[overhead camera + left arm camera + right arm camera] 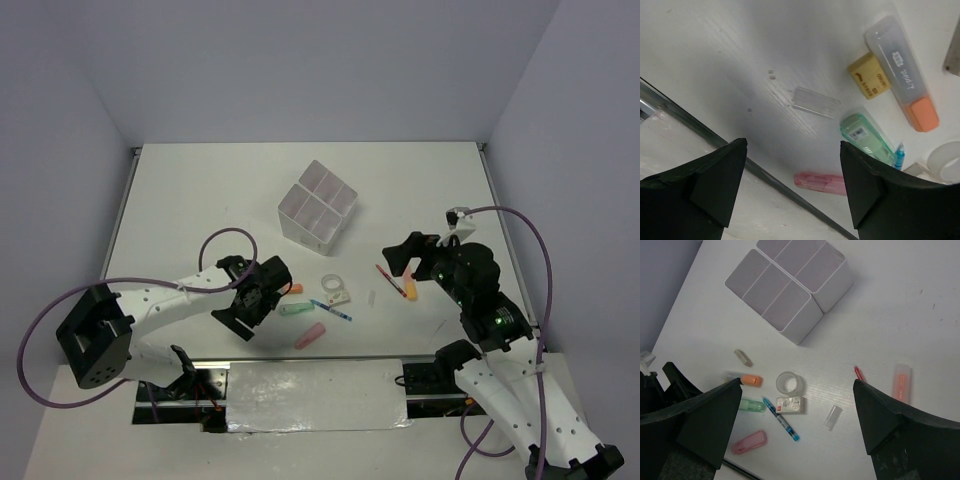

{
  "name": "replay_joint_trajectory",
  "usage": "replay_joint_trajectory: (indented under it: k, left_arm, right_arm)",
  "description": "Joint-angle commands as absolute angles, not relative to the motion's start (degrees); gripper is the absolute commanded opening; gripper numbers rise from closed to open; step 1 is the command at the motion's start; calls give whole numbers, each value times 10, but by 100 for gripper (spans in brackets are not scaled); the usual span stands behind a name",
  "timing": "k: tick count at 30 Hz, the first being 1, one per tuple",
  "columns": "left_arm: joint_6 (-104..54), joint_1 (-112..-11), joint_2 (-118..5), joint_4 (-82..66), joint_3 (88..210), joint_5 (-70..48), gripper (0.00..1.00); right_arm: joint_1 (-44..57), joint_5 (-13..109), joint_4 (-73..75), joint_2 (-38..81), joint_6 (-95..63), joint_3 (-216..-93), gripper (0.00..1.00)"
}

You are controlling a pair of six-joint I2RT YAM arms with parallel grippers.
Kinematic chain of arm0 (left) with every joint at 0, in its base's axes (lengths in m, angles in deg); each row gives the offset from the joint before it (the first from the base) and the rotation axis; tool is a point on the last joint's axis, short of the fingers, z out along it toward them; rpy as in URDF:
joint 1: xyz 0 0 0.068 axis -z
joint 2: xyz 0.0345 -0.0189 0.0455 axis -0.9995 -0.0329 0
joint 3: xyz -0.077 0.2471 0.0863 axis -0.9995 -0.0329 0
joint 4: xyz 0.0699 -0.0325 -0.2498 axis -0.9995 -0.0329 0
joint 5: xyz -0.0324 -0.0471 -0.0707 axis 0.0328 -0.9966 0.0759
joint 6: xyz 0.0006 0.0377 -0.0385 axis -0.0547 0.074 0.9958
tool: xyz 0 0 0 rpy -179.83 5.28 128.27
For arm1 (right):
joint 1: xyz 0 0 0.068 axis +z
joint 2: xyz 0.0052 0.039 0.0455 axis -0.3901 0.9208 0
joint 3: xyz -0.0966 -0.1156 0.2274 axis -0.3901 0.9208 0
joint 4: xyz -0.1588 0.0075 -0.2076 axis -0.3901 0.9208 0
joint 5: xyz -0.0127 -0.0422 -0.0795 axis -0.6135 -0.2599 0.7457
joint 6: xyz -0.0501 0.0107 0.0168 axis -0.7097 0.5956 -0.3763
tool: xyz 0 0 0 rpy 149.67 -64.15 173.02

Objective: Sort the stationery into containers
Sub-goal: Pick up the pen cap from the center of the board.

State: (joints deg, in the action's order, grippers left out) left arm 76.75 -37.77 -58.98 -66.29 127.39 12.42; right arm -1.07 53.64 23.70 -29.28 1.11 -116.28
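While left gripper (pixel 792 145) gapes, clear cap (pixel 812 101) lies ahead of jaws, untouched.

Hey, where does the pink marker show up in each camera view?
Top external: pink marker lies a little below picture centre.
Left wrist: pink marker at bottom centre.
Right wrist: pink marker at lower left.
Shared landmark: the green marker, lying close beside it in every view.

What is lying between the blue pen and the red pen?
Just a small clear cap, touching neither the blue pen nor the red pen; clearest in the right wrist view.
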Motion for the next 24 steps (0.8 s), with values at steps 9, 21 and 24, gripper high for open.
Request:
replay_joint_trajectory:
  k: [9, 21, 24]
  left_arm:
    - [1164, -384, -610, -660, 1302, 137, 86]
    - [954, -393, -571, -740, 1384, 339, 90]
    - [449, -428, -565, -664, 1467, 417, 96]
  right_arm:
    - [-6, 497, 214, -287, 20, -1153, 100]
    - [-6, 495, 232, -297, 17, -1165, 100]
    - [-6, 493, 235, -313, 14, -1166, 100]
